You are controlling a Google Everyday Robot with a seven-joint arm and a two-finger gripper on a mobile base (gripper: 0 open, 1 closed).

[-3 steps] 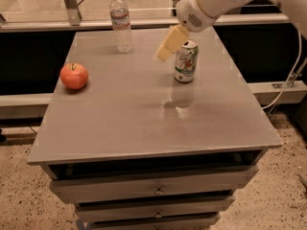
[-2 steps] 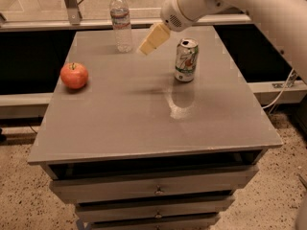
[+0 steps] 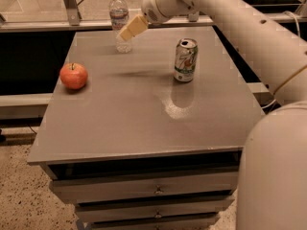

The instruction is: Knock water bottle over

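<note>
No words can be read on the label band of the water bottle (image 3: 118,14) or on the soda can (image 3: 185,60). The gripper (image 3: 127,30) hangs right at the bottle.

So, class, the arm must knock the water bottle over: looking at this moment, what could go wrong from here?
The clear ribbed plastic water bottle stands upright near the far edge of the grey table. A push from the tan gripper, right beside it, might send it off the back. Once down, it could roll towards the red apple. The white arm reaches in behind the green-and-white soda can, so a wide sweep might clip that instead.
</note>
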